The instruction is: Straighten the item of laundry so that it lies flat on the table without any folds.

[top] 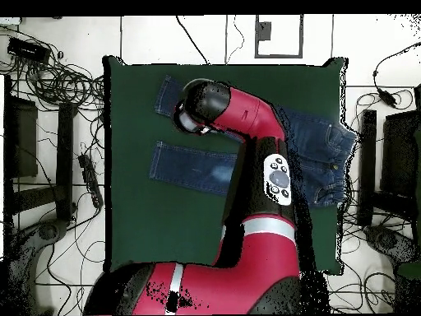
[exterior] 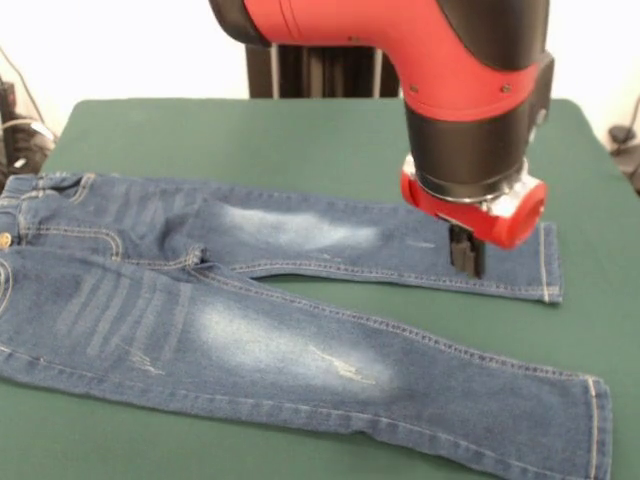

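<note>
The small blue denim jeans (exterior: 250,320) lie spread on the dark green table (exterior: 250,130). The waistband is at the left edge and both legs run to the right. The far leg (exterior: 330,240) looks smooth. The near leg shows faded pale patches. My gripper (exterior: 467,262) hangs from the red and black arm over the far leg close to its hem. Its black fingers are together and their tips are above the cloth, which is not lifted. In the overhead view the jeans (top: 193,169) lie across the table (top: 164,230), and the arm hides the gripper.
The black pedestal (exterior: 310,70) stands behind the table's far edge. Cables and dark equipment (top: 57,90) lie on the floor around the table. The jeans' waistband reaches the table's side edge (top: 339,156).
</note>
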Tool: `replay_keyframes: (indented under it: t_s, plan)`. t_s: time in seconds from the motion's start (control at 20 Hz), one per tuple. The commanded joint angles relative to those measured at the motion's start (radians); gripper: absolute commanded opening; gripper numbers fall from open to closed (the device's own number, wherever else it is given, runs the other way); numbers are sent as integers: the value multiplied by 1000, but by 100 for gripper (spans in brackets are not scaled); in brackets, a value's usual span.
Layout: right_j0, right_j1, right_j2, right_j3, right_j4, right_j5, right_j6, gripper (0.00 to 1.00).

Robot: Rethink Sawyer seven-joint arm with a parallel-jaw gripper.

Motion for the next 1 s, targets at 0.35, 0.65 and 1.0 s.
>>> replay_keyframes:
  t_s: [0.35,0.65,1.0]
  plan:
    - [7,-76,3,459,-51,-232,117,0]
    - [15,-115,19,553,-56,-281,97,0]
    - [-14,-76,40,600,-99,-436,90,0]
